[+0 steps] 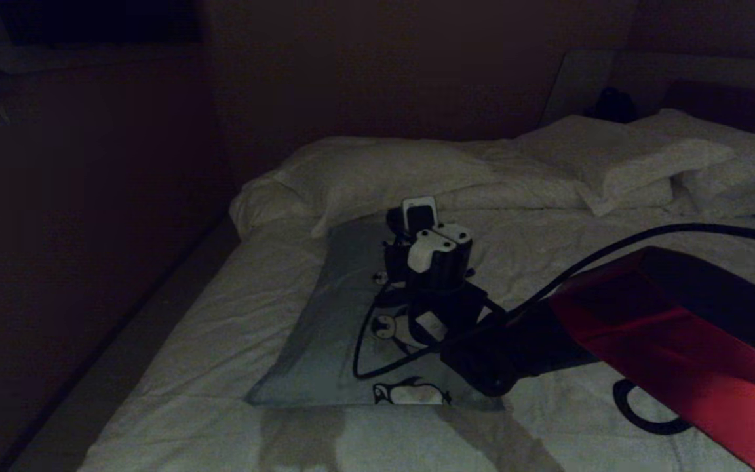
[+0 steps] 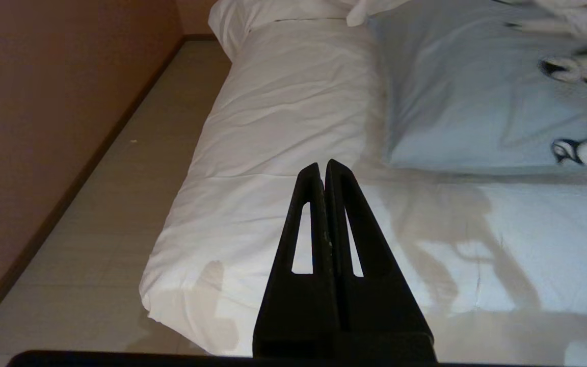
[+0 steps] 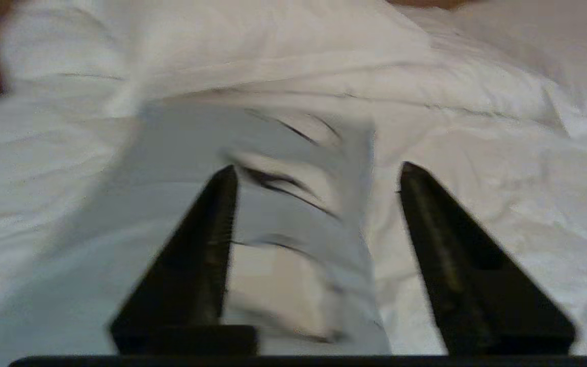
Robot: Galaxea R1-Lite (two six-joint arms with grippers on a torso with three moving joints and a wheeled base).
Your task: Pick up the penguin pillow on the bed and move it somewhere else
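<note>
While parked low off the bed's [image 2: 293,102] near left corner, left gripper [image 2: 324,168] with fingers pressed tight together on nothing, well apart from the penguin pillow [image 2: 456,97]. Flat on the white duvet lies that pillow [image 1: 345,314], below the white pillows [image 1: 613,157]. Over its penguin edge, right gripper [image 3: 316,171] with fingers [image 3: 207,244] spread wide, released, straddling the pillow's [image 3: 293,204] right border.

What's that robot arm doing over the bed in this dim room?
The robot's right gripper hangs over a long grey-blue pillow with black-and-white penguins along one edge, which lies flat on the bed with the wrinkled white duvet. Its jaws stand open with nothing in them. The left gripper is shut and idle near the bed's corner.
</note>
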